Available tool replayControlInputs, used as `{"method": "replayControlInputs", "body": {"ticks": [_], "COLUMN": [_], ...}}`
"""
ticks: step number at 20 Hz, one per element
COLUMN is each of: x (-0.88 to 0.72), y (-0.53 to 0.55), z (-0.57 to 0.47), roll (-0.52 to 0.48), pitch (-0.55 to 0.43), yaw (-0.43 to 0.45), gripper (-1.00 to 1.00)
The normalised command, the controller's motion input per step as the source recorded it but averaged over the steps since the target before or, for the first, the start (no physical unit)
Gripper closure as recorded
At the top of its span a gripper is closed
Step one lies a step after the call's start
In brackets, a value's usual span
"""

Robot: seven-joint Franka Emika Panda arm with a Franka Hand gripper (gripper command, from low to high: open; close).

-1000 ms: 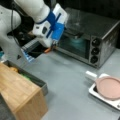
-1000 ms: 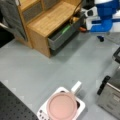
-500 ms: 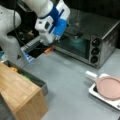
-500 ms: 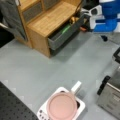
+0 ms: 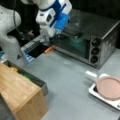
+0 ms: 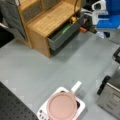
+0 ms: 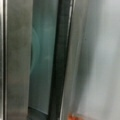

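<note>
grey table [image 5: 72, 82] under dim light, dark background behind. in one front view a toaster oven [image 5: 85, 37] sits at the table's far side; in the other only its corner and knobs show at the right edge [image 6: 110, 97].

gripper [image 5: 51, 37] hangs at the oven's left front corner, close to the glass door [image 5: 71, 45], its white and blue wrist housing above it. in a front view the same housing shows at the top right [image 6: 106, 15], fingers hidden behind it. cannot tell how far the fingers are parted, and nothing is seen held between them.

wrist view: fills with the oven's metal frame [image 7: 15, 60], the greenish glass [image 7: 41, 57] and a dark vertical strip [image 7: 61, 57] that may be the door edge or handle; grey table to the right. gripper fingers do not show there.

orange item [image 5: 49, 49] lies on the table just below the gripper, by the oven's left corner; a sliver of orange at the wrist view's bottom [image 7: 73, 117]. what it is, cannot tell.

wooden cabinet [image 6: 47, 20] with an open drawer [image 6: 63, 33] holding green and yellow things, at a front view's top; well apart from the oven.

pink pan [image 6: 62, 106] with white handle rests on a white scale-like base [image 6: 81, 107], at a front view's bottom, far from the gripper.
</note>
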Motion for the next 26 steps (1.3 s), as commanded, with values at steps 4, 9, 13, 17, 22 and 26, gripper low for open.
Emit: {"method": "replayControlInputs", "body": {"ticks": [4, 9, 13, 17, 22, 26], "x": [0.15, 0.14, 0.08, 0.03, 0.04, 0.07], "y": [0.25, 0.23, 0.27, 0.31, 0.25, 0.13], "z": [0.26, 0.17, 0.07, -0.03, -0.04, 0.02], "roll": [-0.051, 0.058, 0.137, 0.125, 0.073, 0.052], "pitch": [0.248, 0.240, 0.218, 0.164, 0.099, 0.034], "yaw": [0.076, 0.046, 0.027, 0.019, -0.005, -0.038], "gripper": [-1.00, -1.00, -1.00, -1.00, -1.00, -1.00]}}
